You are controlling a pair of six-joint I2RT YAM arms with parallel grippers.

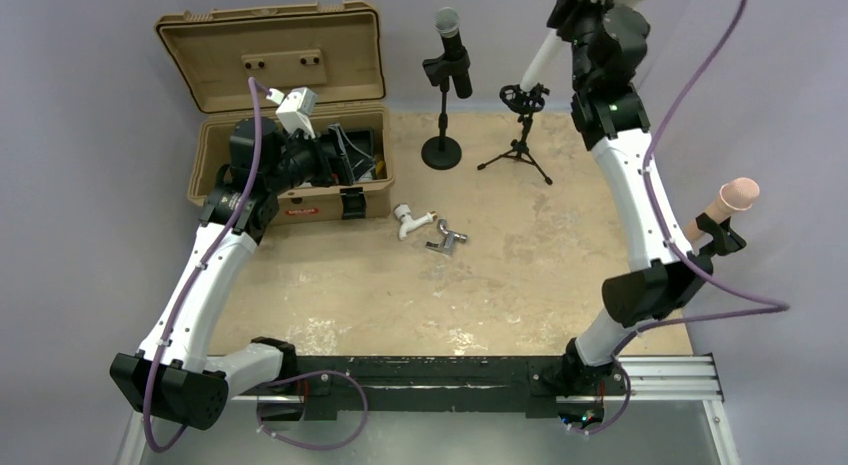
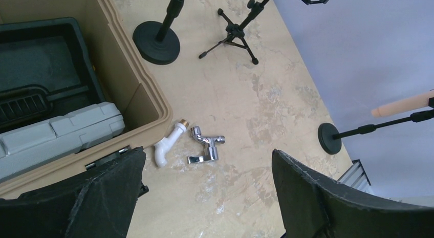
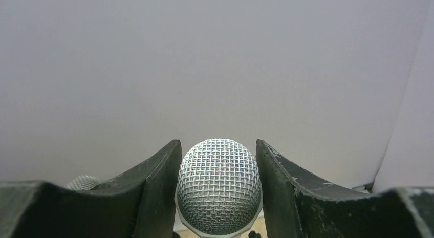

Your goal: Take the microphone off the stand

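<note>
1. While my right hand (image 3: 217,143) is raised at the far side of the tabletop (image 1: 520,285), its fingers (image 3: 153,187) sit tight against both sides of the mic (image 3: 219,187), on its mesh head, so that hand is holding the mic.
2. Seen from above, the mic's white body slopes down from my right hand toward the clip (image 1: 523,97) of the tripod stand (image 1: 520,150). The mic is out of the clip, and the stand's legs are on the tabletop.
3. Just left of that, a black mic (image 1: 452,50) stands upright in a round-base stand (image 1: 441,150). Its mesh head peeks out low beside one finger in my right wrist view.
4. My left hand (image 2: 207,153) is spread wide with nothing between its fingers. It hangs above the near right corner of the case (image 1: 300,200).
5. The case is open with its lid up, at the far left of the tabletop. A black tray (image 2: 46,48) and a grey box (image 2: 61,135) lie inside.
6. A white fitting (image 1: 408,222) and a chrome tap (image 1: 447,240) lie just beside each other on the tabletop, right of the case.
7. A tan mic (image 1: 738,195) sits tilted on a third stand (image 2: 330,138) at the tabletop's right edge, well apart from both my hands.
</note>
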